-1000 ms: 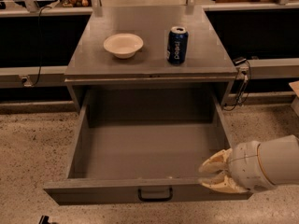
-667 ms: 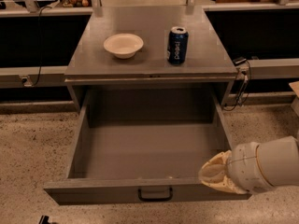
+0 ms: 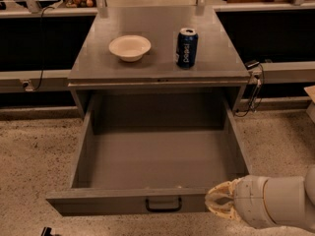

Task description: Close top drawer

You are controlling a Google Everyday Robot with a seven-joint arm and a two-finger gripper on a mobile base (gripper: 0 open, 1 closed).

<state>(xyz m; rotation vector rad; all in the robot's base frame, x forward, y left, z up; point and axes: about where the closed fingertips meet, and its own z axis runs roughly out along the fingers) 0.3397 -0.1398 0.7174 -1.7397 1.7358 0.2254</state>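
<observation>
When viewed from above and in front, stands pulled far out of the grey cabinet (image 3: 157, 69) toward the camera: top drawer (image 3: 157, 156), wide and deep, inner floor and side walls exposed. Carries a dark bar handle (image 3: 163, 204) at mid-front of the panel, close to the lower edge of the view.

Gripper (image 3: 210, 201): low right, at the right end of the drawer front, level with the handle and to its right. Cream fingers (image 3: 221, 190): curved inward, tips together, clenched on nothing. Contact with the panel: cannot tell. White arm (image 3: 278, 203): runs off the right edge.

Cabinet top: bears a pale bowl (image 3: 130, 47) left of centre and an upright blue can (image 3: 187, 47) to its right, the two apart.

Surroundings: speckled floor (image 3: 34, 156) on both sides; dark cable (image 3: 253, 90) hanging by the cabinet's right side.
</observation>
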